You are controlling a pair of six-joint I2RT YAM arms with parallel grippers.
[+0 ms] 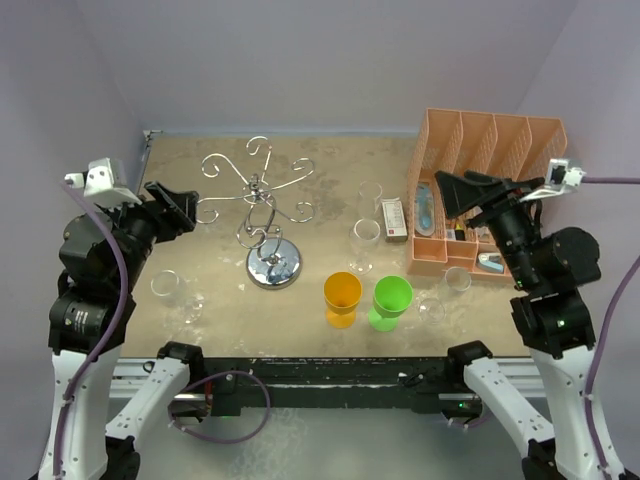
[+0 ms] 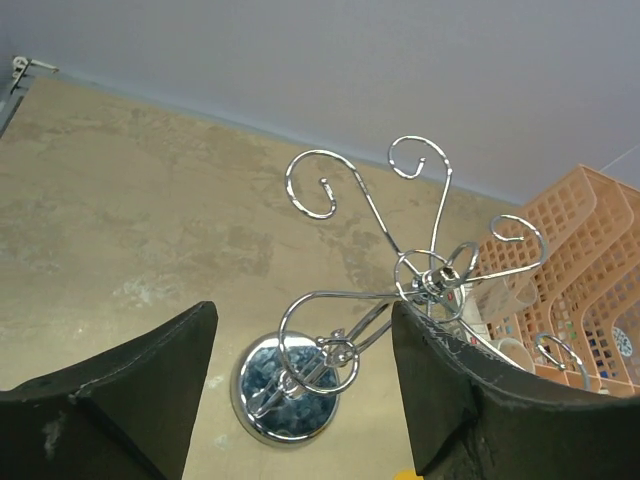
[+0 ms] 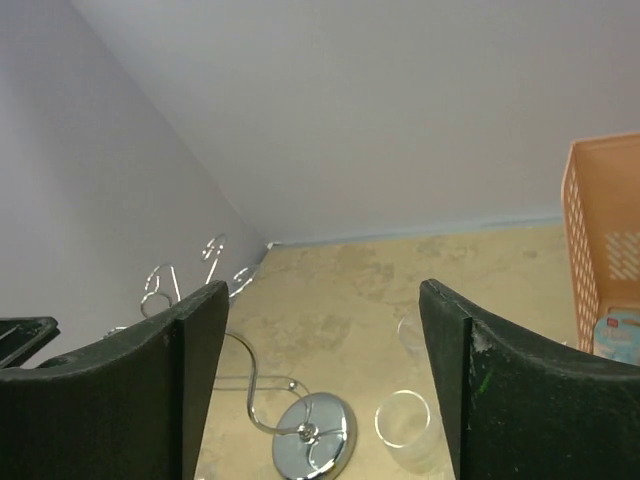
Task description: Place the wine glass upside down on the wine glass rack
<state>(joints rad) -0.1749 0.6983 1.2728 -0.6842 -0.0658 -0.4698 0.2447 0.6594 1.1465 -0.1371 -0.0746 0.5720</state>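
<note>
The wine glass rack (image 1: 262,203), a chrome stand with curled arms on a round mirrored base (image 1: 274,266), stands at mid-table. Several clear wine glasses are on the table. One stands upright (image 1: 366,243) just right of the rack, one is at front left (image 1: 166,284), one at front right (image 1: 456,279). My left gripper (image 1: 178,208) hovers open to the left of the rack, nothing between its fingers; its view looks down on the rack (image 2: 400,280). My right gripper (image 1: 452,190) is open and empty above the organiser's near end. In its view are a glass (image 3: 405,425) and the rack base (image 3: 315,448).
An orange mesh file organiser (image 1: 500,150) holding small items fills the back right. An orange cup (image 1: 342,297) and a green cup (image 1: 392,300) stand side by side at the front centre. A small box (image 1: 394,218) lies beside the organiser. Walls close off the back and sides.
</note>
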